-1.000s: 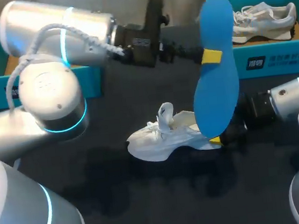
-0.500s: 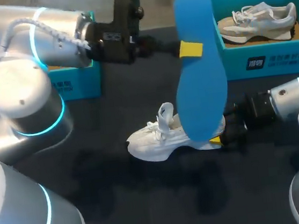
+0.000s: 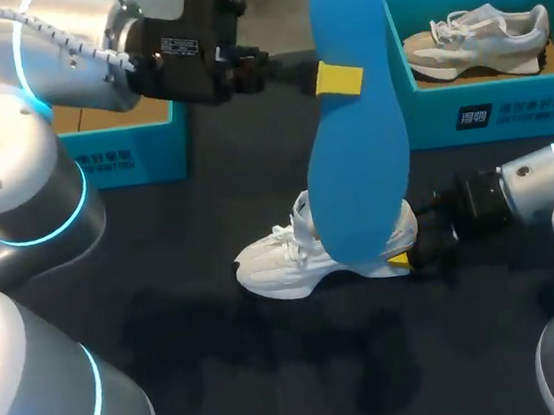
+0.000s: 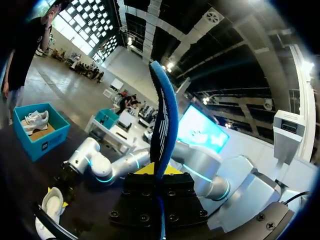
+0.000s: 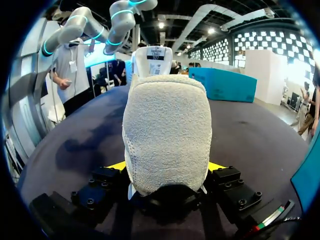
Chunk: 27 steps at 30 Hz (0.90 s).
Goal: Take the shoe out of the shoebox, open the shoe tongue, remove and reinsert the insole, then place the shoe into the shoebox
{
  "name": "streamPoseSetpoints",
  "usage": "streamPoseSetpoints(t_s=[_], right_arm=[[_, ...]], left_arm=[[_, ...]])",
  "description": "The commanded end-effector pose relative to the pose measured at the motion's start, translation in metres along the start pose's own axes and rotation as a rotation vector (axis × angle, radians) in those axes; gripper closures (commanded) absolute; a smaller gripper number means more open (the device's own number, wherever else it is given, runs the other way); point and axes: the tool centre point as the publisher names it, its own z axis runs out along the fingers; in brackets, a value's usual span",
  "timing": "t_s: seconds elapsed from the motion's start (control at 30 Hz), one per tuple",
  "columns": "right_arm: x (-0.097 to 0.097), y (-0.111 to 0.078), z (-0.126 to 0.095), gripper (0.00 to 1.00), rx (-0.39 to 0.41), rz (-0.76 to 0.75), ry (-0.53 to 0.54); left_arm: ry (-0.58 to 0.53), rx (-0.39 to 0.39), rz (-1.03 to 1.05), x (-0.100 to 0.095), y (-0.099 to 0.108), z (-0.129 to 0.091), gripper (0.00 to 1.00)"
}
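At the centre of the head view, the white shoe (image 3: 293, 261) lies on the dark table (image 3: 226, 374), toe toward the left, tongue (image 3: 305, 209) raised. The right gripper (image 3: 403, 258), entering from the right edge, is clenched on the shoe's rear. The right wrist view confirms 1 yellow tip at each side of the heel (image 5: 167, 130).

The left gripper (image 3: 338, 78), in the upper middle of the frame, grasps the blue insole (image 3: 357, 158). The insole hangs upright, and its lower end overlaps the shoe's opening in this view.

Change over the last 1 s: the left arm (image 3: 68, 41) has drawn back toward the upper left. The insole has travelled left from beside the upper-right shoebox (image 3: 506, 111) to a position above the shoe.

Assessment: removal is complete and reinsertion is yet to begin. The insole's end has not entered the opening. The shoebox holds a beige shoe (image 3: 483, 34).
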Motion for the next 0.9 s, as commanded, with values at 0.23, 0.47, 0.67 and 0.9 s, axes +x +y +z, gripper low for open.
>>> streamPoseSetpoints(t_s=[0.23, 0.47, 0.67, 0.9], right_arm=[[0.0010, -0.0007, 0.0032, 1.00, 0.003, 0.001, -0.002], [0.0010, -0.0007, 0.0032, 1.00, 0.003, 0.001, -0.002], [0.0010, -0.0007, 0.0032, 1.00, 0.003, 0.001, -0.002], [0.0010, -0.0007, 0.0032, 1.00, 0.003, 0.001, -0.002]], left_arm=[[0.015, 0.073, -0.014, 0.0067, 0.0086, 0.0008, 1.00], [0.011, 0.072, -0.015, 0.0065, 0.0089, 0.0009, 1.00], [0.011, 0.072, -0.015, 0.0065, 0.0089, 0.0009, 1.00], [0.011, 0.072, -0.015, 0.0065, 0.0089, 0.0009, 1.00]])
